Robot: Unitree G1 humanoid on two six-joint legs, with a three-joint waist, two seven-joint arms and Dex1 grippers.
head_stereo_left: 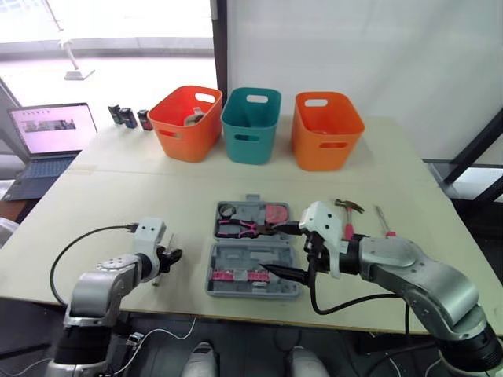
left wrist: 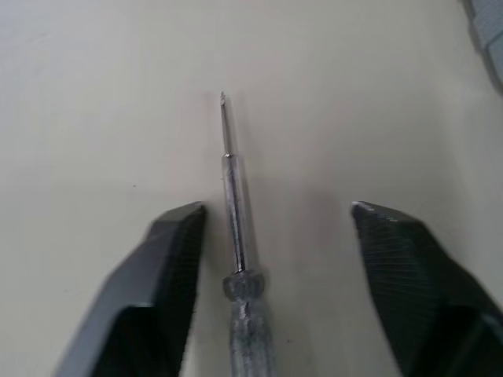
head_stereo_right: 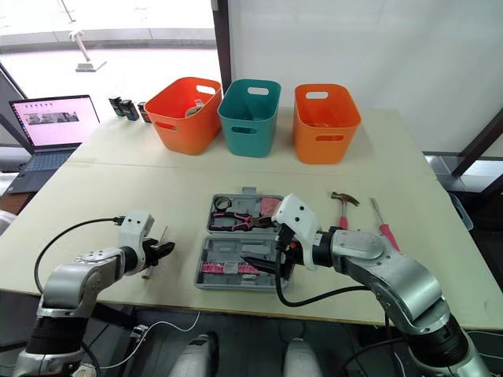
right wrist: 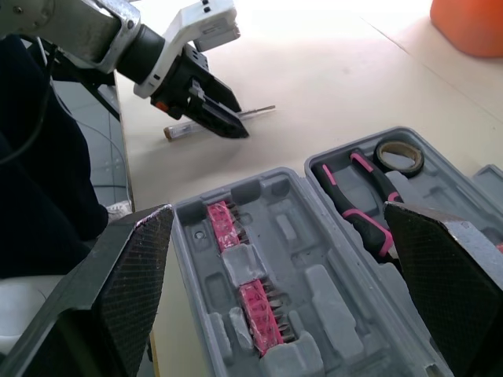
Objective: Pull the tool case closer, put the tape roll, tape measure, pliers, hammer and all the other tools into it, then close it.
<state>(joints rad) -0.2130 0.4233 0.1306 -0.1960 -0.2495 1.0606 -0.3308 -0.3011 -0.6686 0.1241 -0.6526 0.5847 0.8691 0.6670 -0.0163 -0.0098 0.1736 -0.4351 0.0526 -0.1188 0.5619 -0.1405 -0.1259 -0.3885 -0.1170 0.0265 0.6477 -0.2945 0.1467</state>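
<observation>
Baskets [head_stereo_left: 250, 140] three, tool case [head_stereo_left: 259, 256] one.

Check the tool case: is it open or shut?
Open. The tool case lies spread flat, both halves facing up, with pliers and tape roll visible inside.

Left gripper [left wrist: 279, 212] and right gripper [right wrist: 277, 212] hold jaws apart.

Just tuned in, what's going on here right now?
The left hand is open around a small screwdriver lying on the table, not yet gripping it. The right hand hovers open over the open tool case, which holds pliers and a tape roll. A hammer and a red screwdriver lie on the table right of the case.
</observation>
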